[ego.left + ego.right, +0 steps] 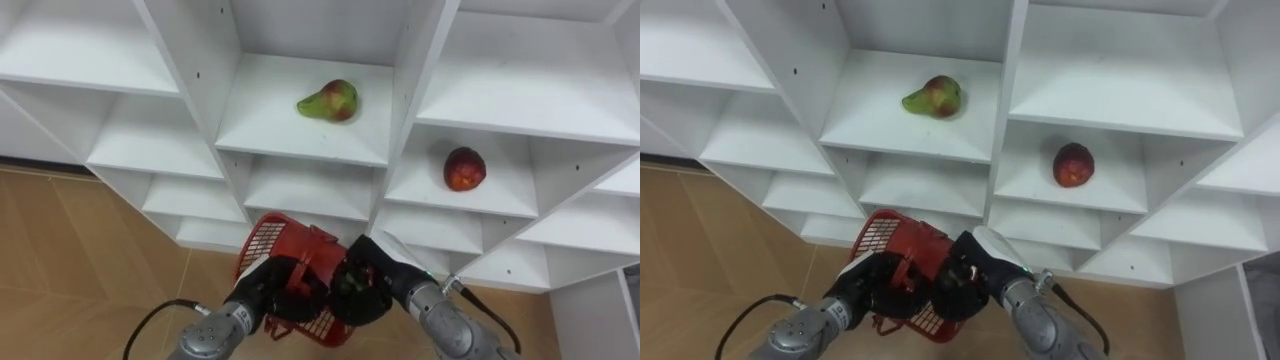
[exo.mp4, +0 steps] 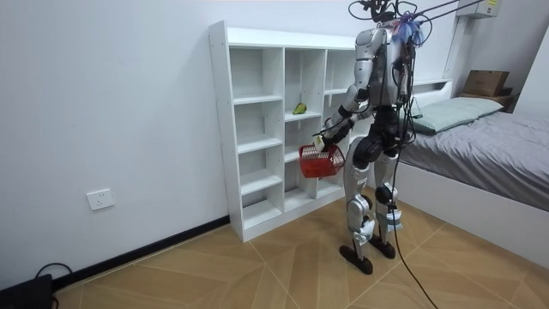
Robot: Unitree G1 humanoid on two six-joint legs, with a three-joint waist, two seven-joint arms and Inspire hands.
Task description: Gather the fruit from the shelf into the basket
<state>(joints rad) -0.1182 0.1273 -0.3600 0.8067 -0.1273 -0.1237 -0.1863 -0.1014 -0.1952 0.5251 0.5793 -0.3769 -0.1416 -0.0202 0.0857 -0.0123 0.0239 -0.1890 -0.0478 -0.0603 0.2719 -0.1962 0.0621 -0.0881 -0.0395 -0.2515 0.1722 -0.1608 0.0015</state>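
Red plastic mesh is nearest you: the basket [image 1: 268, 238] hangs low in front of the robot, and the left hand [image 1: 268, 288] has its fingers curled round the handle. The right hand [image 1: 362, 282] sits against the basket's other side, dark fingers bunched over the rim. You cannot tell whether they grip it, rest on it or cover something inside (a faint greenish patch shows there, too dim to name).

Two things could go wrong from here, in my judgement. If you lift the right hand away for a fruit, the basket hangs from the left hand alone and may swing or tip against a shelf edge. The pear [image 1: 330, 101] lies on its side, so a glancing touch could roll it deeper into its compartment or off the front lip.

Both fruits lie well apart from every finger, above the hands and further in. The pear rests on the middle compartment's shelf of the white closet [image 1: 405, 110]. The red fruit [image 1: 464, 168] sits one compartment to the robot's right and a shelf lower, so it is the nearer of the two to the right hand.
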